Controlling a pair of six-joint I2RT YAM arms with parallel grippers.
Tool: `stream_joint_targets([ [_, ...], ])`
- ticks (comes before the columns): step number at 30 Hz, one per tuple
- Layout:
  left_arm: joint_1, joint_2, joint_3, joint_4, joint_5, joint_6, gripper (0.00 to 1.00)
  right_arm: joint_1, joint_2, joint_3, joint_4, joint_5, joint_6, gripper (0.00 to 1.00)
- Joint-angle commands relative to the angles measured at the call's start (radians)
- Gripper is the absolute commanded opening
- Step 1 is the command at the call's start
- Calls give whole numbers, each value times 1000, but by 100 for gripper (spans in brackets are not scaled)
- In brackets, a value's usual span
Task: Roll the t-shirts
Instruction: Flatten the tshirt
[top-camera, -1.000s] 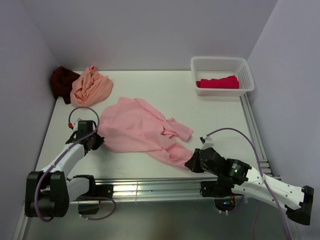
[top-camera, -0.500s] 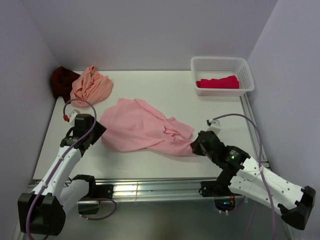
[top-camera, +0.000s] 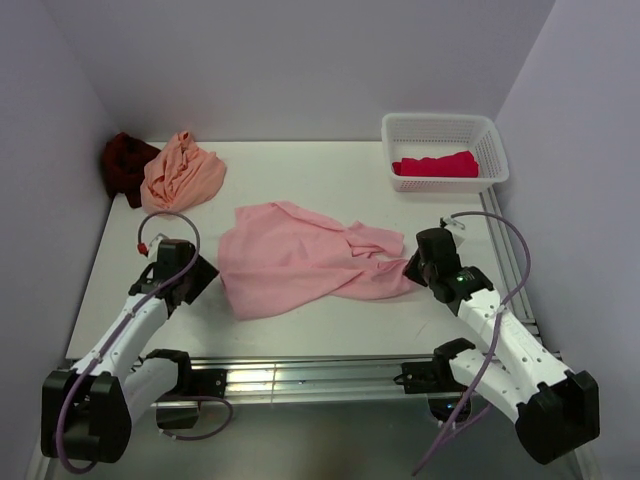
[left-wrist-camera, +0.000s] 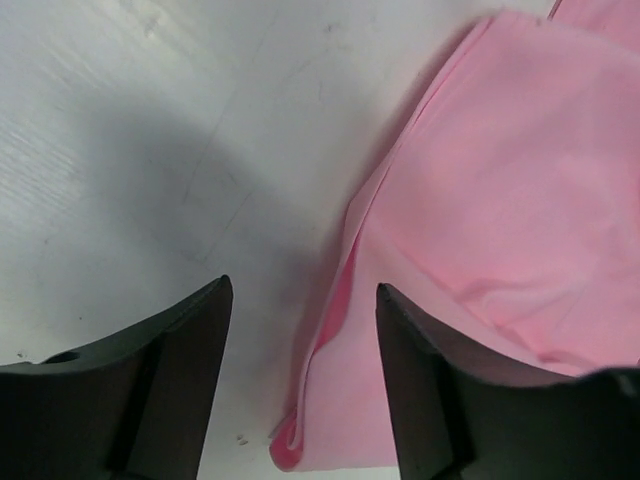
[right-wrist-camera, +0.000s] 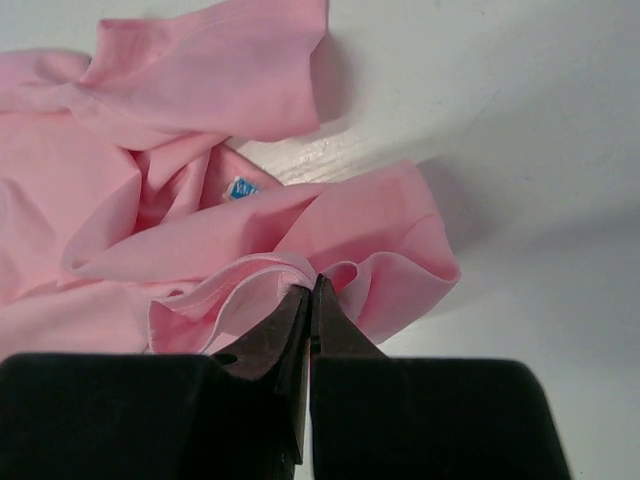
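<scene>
A light pink t-shirt (top-camera: 300, 260) lies crumpled and partly spread on the white table (top-camera: 330, 180). My right gripper (top-camera: 410, 265) is at its right end, shut on a bunched edge of the cloth (right-wrist-camera: 200, 90), as the right wrist view shows at the right gripper (right-wrist-camera: 312, 280). My left gripper (top-camera: 205, 272) stands open just left of the shirt. In the left wrist view the shirt's folded corner (left-wrist-camera: 500, 180) lies on the table between and beyond the left gripper (left-wrist-camera: 302, 284) fingers, untouched. A peach-orange t-shirt (top-camera: 182, 172) and a dark maroon t-shirt (top-camera: 124, 165) sit heaped at the back left.
A white lattice basket (top-camera: 445, 125) stands at the back right corner with a crimson-pink t-shirt (top-camera: 436, 164) inside. Walls close in the table on the left, back and right. A metal rail (top-camera: 300, 375) runs along the near edge.
The left gripper has opened and let go of the light pink shirt. The right gripper has carried its end of the shirt rightward and farther back, dragging the whole shirt right.
</scene>
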Motion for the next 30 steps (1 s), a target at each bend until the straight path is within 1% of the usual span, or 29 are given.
stream_joint_targets([
  [1,-4,-32,-76,128,116,-4,63,-45,22,43,93,-10,-19,0],
  [2,-10,-36,-94,157,165,4,61,-70,30,37,105,-19,-20,0],
  [3,-18,-39,-120,204,178,4,58,-79,45,36,113,-30,-26,0],
  [4,-30,-39,-130,218,181,4,58,-85,56,36,126,-32,-26,0],
  [5,-68,-47,-133,218,175,-1,59,-93,64,34,133,-33,-29,0],
  [6,-88,-52,-134,205,150,-2,60,-96,77,32,137,-35,-32,0],
  [8,-140,-84,-139,186,150,-1,60,-102,82,23,154,-39,-36,0],
  [9,-151,-99,-151,182,117,1,61,-104,76,14,163,-41,-34,0],
  [13,-165,-194,-219,255,161,27,59,-116,61,-15,203,-74,-34,0],
  [18,-179,-176,-286,300,175,38,58,-122,68,-18,213,-117,-42,0],
  [20,-182,-153,-298,333,211,55,57,-122,68,-15,208,-130,-43,0],
  [22,-185,-147,-297,332,222,56,56,-124,59,-14,208,-145,-43,0],
  [23,-187,-148,-297,326,219,55,54,-124,52,-14,206,-145,-42,0],
  [27,-204,-162,-309,295,215,26,55,-122,42,-7,197,-153,-46,0],
  [30,-214,-173,-323,287,230,9,53,-122,39,-10,197,-150,-45,0],
])
